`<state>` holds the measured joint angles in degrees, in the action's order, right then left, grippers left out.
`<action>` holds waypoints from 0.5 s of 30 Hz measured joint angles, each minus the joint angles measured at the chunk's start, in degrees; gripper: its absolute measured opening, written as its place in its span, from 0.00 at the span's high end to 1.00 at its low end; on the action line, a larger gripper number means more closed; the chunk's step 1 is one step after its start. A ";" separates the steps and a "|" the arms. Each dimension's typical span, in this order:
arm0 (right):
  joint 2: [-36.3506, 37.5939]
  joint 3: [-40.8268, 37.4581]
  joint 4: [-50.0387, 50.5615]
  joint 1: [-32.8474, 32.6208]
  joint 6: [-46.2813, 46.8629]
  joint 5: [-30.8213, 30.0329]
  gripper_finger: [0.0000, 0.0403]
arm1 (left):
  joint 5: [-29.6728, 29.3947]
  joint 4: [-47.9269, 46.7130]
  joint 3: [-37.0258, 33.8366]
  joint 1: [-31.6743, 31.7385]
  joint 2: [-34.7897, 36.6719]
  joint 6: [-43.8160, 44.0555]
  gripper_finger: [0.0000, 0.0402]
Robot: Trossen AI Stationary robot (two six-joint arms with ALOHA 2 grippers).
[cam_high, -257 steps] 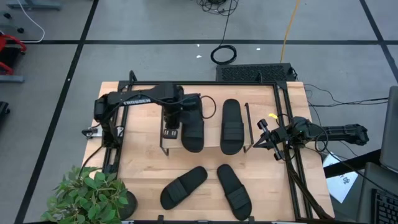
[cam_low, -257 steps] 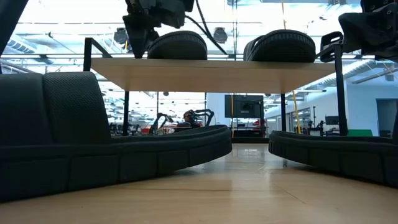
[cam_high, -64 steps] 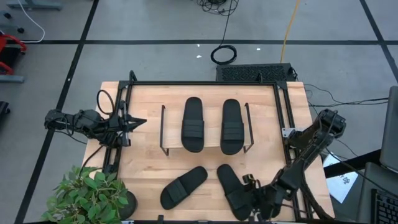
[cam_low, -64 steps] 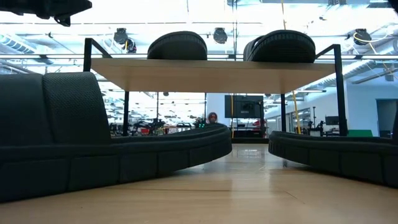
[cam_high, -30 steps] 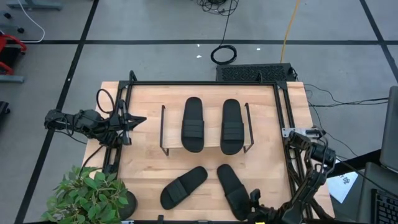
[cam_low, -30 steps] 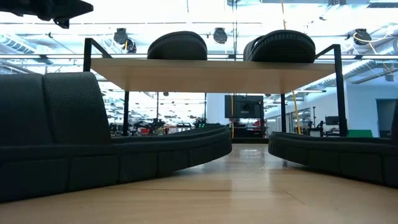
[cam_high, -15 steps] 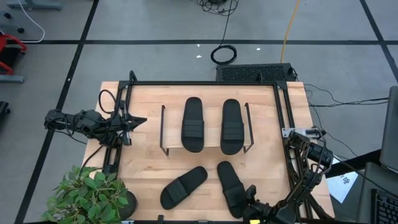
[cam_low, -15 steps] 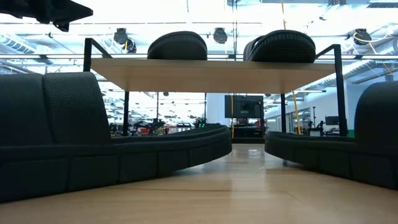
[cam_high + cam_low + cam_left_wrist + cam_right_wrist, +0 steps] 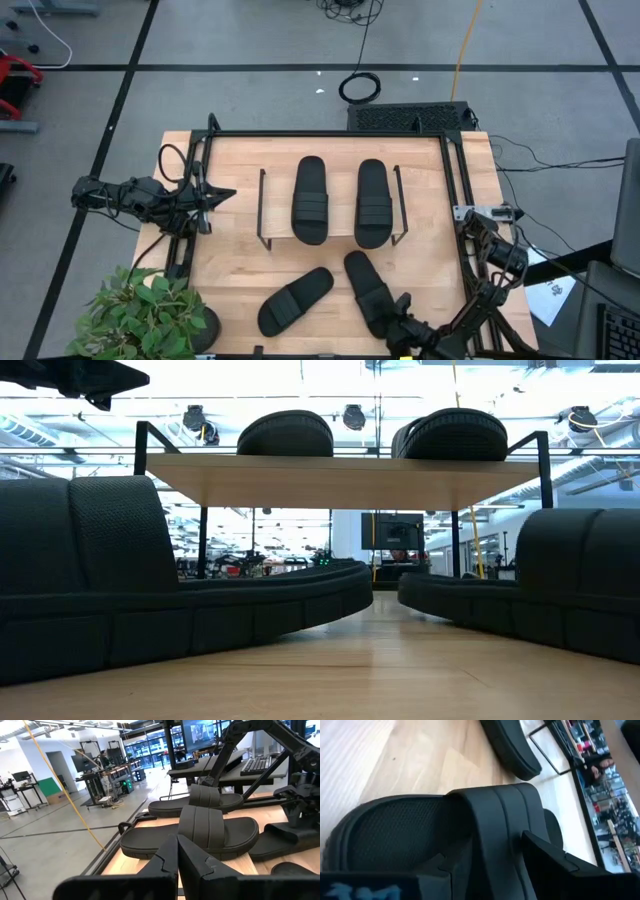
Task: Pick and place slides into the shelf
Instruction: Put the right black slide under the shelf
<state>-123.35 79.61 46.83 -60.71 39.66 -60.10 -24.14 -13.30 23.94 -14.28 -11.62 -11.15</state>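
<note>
Two black slides (image 9: 310,200) (image 9: 373,203) lie side by side on the plank top of the shelf (image 9: 341,205), seen from the front in the low view (image 9: 340,480). On the table before the shelf lie two more. The left slide (image 9: 295,300) lies free on its sole. My right gripper (image 9: 398,312) is part open on the right slide (image 9: 365,285) at its near part. My left gripper (image 9: 222,192) hangs shut and empty over the table's left edge; in its wrist view (image 9: 177,842) its fingers point at the shelf. My right gripper has the right slide's ribbed strap (image 9: 497,815) between its two fingers (image 9: 555,857), one inside the slide's opening, the other outside against the strap. The fingers come from the table's near right side, slanting down. In the low view the slide (image 9: 540,600) sits low on the table; I cannot tell if it is lifted.
A black frame (image 9: 330,133) runs around the tabletop. A potted plant (image 9: 150,315) stands at the near left corner. Bare wood (image 9: 230,260) lies left of the shelf and between the shelf and the two near slides.
My right gripper has gone down and toward the near edge, to the right slide. The slide has shifted along the table toward the shelf and a little left, its far end now close under the shelf's front.
</note>
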 joint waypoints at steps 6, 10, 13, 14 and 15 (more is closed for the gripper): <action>-0.50 0.07 -0.26 2.27 2.62 -0.02 0.75 | 0.01 -0.12 0.00 0.00 0.00 0.78 0.99; -0.57 0.04 -0.40 3.00 1.94 -0.40 0.96 | 0.02 -0.15 0.00 0.00 0.00 0.87 0.99; -0.59 0.00 -1.02 3.36 1.68 -1.70 0.97 | 0.02 -0.20 0.00 0.00 0.00 0.98 1.00; -0.61 0.00 -1.09 3.42 1.67 -2.61 0.98 | 0.04 -0.20 0.00 0.00 0.00 1.00 0.99; -0.57 0.00 -1.13 3.54 1.52 -3.33 0.98 | 0.04 -0.20 0.00 0.00 0.00 1.00 0.99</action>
<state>-123.92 79.61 45.70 -57.17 41.18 -63.43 -24.10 -13.50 23.94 -14.28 -11.62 -10.15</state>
